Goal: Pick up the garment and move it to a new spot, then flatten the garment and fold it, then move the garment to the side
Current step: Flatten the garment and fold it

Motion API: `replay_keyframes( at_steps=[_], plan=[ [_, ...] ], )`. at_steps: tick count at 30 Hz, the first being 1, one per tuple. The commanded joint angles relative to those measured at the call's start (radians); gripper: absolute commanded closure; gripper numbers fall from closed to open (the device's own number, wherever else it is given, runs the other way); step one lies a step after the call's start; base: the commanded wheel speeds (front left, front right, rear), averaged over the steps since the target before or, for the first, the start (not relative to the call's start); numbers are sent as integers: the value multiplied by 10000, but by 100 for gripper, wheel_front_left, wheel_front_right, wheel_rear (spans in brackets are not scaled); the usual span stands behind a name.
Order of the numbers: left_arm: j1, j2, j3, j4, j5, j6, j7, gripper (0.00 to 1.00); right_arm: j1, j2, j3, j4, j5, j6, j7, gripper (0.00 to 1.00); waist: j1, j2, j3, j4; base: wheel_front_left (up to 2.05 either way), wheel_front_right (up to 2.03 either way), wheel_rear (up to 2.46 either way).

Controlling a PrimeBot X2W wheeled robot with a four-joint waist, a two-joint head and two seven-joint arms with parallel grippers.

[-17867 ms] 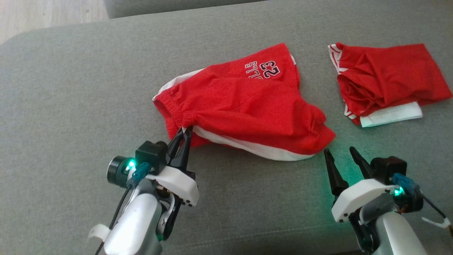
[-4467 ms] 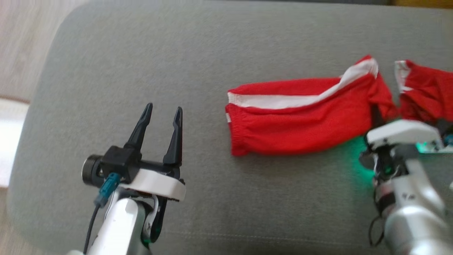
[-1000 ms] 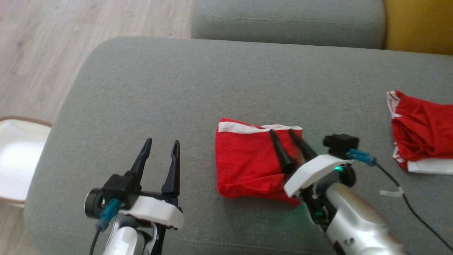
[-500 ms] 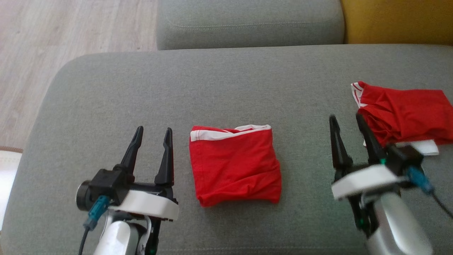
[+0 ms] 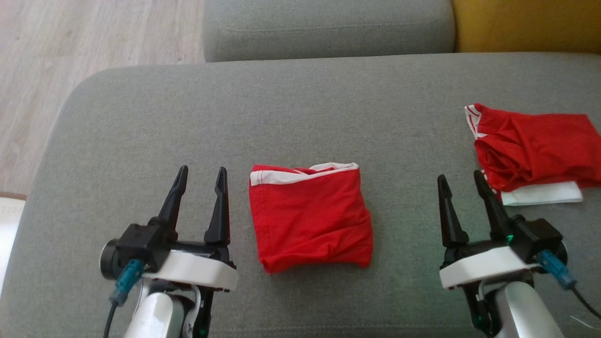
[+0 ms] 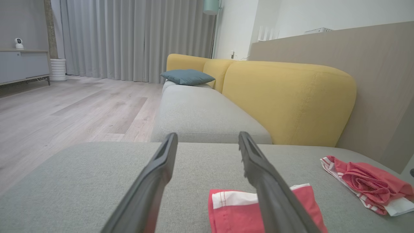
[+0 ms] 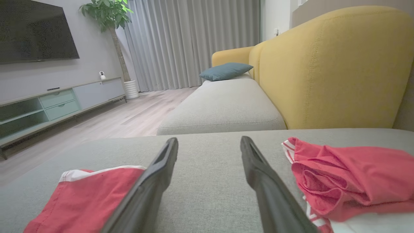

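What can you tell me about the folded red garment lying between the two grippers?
The garment is bright red, of what looks like thin knit fabric, folded into a compact, roughly square packet with a white band along its far edge. Soft creases mark its right and near edges. It lies flat on the grey cushion, between the left gripper and the right gripper. It touches neither, and both are open.

The grey cushion (image 5: 300, 108) is being lit by soft, even daylight, and a thin shadow is being cast under the folded garment (image 5: 310, 216). The wooden floor (image 5: 94, 42) is being washed pale in the head view. In both wrist views the near fingers (image 6: 148, 191) are being rendered soft, and shapes are being stretched toward the edges. Light is being diffused through the curtains (image 6: 129, 38).
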Motion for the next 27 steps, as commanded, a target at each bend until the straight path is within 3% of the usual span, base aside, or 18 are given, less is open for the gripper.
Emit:
replay_keyframes(
  at_steps=[1,15,21,27],
  plan=[
    [-464,41,309,-374,-60,54,-122,0,-315,14,387,-455,58,65,-108,100,0,0,93,87,0,0,0],
    [-874,41,114,-205,-70,-25,-122,0,-1365,-9,3229,35,117,65,434,100,0,0,682,1148,0,0,0],
    [-969,41,60,-327,-123,-17,-122,0,-2249,-298,3959,1426,653,65,1060,100,0,0,898,1754,0,0,0],
    [-1103,41,-19,-407,-164,14,-122,0,-3267,-745,3827,3102,1069,65,1256,100,0,0,1190,2297,0,0,0]
  ],
)
